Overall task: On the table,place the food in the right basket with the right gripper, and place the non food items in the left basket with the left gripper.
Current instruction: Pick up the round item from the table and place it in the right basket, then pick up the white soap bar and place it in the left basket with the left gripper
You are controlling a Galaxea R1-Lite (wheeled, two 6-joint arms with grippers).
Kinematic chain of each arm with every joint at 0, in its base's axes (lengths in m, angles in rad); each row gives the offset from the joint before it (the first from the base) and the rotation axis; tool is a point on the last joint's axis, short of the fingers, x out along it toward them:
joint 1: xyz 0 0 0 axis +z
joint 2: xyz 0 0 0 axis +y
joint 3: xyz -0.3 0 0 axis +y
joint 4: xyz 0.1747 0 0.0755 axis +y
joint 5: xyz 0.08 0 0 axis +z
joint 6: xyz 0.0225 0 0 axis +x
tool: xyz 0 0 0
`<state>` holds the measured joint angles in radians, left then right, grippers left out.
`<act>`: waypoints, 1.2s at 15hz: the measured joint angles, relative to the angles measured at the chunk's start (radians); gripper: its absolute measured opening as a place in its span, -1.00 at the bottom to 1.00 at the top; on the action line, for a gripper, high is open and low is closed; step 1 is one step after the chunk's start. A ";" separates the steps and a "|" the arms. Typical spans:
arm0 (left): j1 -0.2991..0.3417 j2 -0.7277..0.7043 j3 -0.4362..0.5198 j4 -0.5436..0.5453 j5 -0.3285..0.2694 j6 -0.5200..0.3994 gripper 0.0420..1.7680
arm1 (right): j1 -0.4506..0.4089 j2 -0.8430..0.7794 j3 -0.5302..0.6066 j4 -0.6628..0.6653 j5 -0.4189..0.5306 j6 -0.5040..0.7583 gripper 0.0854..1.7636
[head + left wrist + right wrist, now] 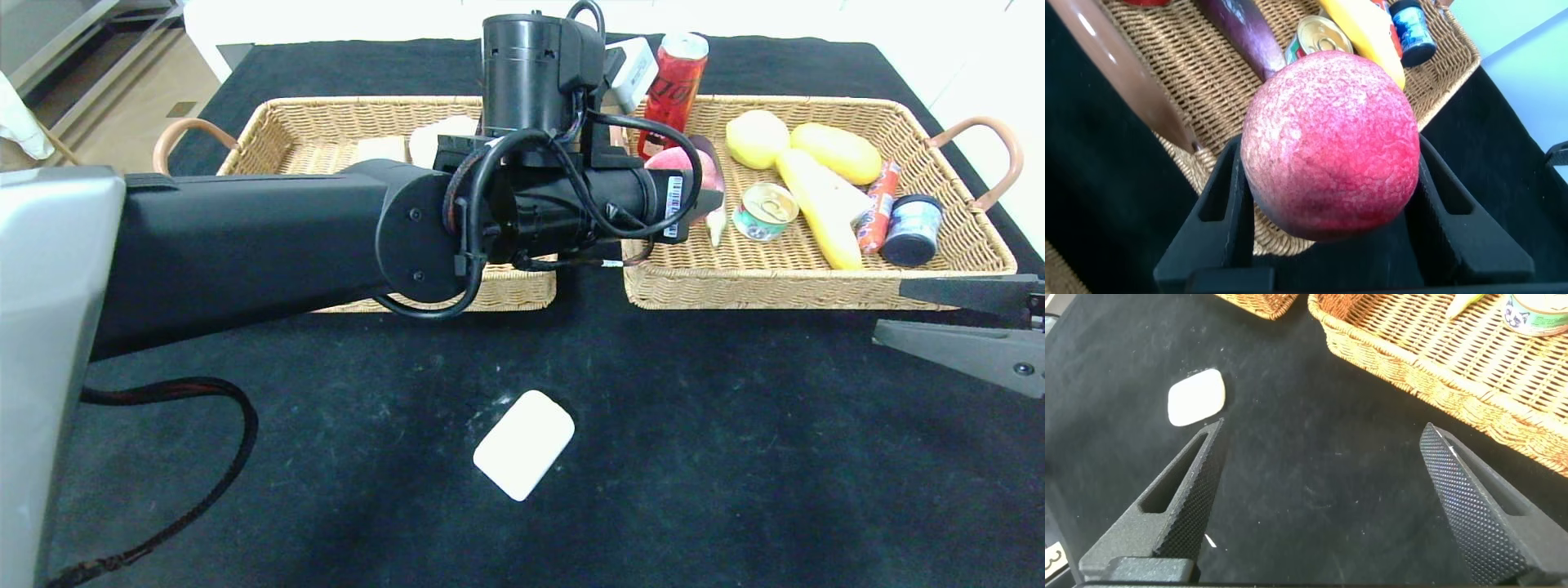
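While the left gripper (1331,245) clamps a peach (1331,143) over the right basket (816,282), the right gripper (1323,506) gapes above the table. The soap (524,443) on the cloth looks light, firm and slick; I'd grip its long sides. Cans and yellow fruit fill the right basket.

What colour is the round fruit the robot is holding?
The fruit is pinkish red with a paler speckled patch. The left wrist view shows it best.

two baskets (816,286), one white soap (524,443)
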<state>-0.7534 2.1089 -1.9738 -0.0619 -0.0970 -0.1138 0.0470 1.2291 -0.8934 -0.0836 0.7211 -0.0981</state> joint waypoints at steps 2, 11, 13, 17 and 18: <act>0.002 0.009 0.000 -0.013 0.000 0.005 0.19 | 0.000 0.000 0.000 0.000 0.000 0.000 0.94; 0.006 0.011 -0.001 -0.004 0.000 0.006 0.67 | 0.000 0.000 0.002 0.000 0.000 0.001 0.94; 0.005 0.008 0.000 0.000 0.001 0.007 0.73 | 0.000 0.000 0.003 0.000 0.000 0.000 0.94; 0.006 -0.013 0.001 0.009 0.007 0.008 0.81 | 0.000 0.000 0.003 0.000 0.000 0.000 0.94; 0.006 -0.023 0.002 0.033 0.007 0.010 0.83 | 0.001 0.000 0.003 0.000 0.000 0.000 0.94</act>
<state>-0.7479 2.0855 -1.9715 -0.0294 -0.0898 -0.1043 0.0479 1.2291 -0.8909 -0.0832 0.7215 -0.0981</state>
